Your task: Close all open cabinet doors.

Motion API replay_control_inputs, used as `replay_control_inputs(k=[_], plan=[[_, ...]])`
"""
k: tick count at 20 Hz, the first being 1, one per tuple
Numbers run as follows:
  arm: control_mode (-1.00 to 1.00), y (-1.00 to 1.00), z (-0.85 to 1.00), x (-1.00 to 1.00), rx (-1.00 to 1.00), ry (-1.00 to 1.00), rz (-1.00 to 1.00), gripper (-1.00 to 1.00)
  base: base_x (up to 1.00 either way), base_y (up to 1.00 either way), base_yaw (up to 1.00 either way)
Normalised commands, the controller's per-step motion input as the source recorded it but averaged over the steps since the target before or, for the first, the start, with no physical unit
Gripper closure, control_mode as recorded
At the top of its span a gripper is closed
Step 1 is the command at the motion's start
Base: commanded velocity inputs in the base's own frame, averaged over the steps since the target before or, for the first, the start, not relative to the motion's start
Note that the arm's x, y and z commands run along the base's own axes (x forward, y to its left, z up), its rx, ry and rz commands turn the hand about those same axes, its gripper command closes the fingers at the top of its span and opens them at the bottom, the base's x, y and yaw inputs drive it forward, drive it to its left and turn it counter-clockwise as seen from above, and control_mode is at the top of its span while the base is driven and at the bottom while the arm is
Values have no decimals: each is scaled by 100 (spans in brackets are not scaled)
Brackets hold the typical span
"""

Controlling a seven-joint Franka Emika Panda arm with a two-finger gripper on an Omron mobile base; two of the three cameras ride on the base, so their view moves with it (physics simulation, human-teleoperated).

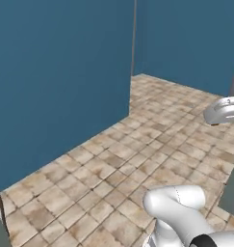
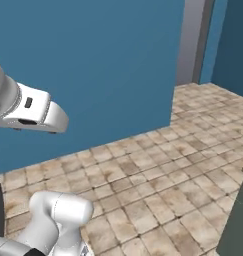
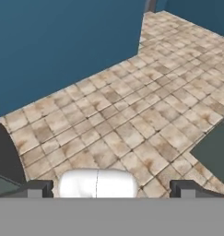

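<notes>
The end effector is released; its two fingertips stand wide apart with nothing between them, and it looks down over bare tiled floor. A blue wall rises ahead of it and to its left.

No cabinet door can be made out for certain. One candidate is a dark grey-green panel low to the right of the end effector, cut off by the edge of the hand view; the same dark slab sits at the lower right of both base views. No knob shows on it, so I cannot tell whether it is a door, nor whether it stands open.

The main risk, as I judge it, is working half blind. If that panel is an open door, it juts into the space beside the base, and a turn or a drive towards it could knock it with the arm rather than with the end effector; an uncontrolled hit could swing it wider instead of shut. The arm link also hangs out to the side, so a turn towards the wall could scrape it. The spread fingers could catch on a door edge; a push near the hinge side would barely move it.
</notes>
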Motion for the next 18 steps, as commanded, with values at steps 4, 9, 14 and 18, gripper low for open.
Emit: replay_control_inputs(k=[4,9,14,18], plan=[[100,0,0,0,0,0,0,-100,0,0,-63],[100,0,0,0,0,0,0,-100,3,0,-63],[100,0,0,0,0,0,0,-100,9,0,-65],[100,0,0,0,0,0,0,-100,14,0,-64]])
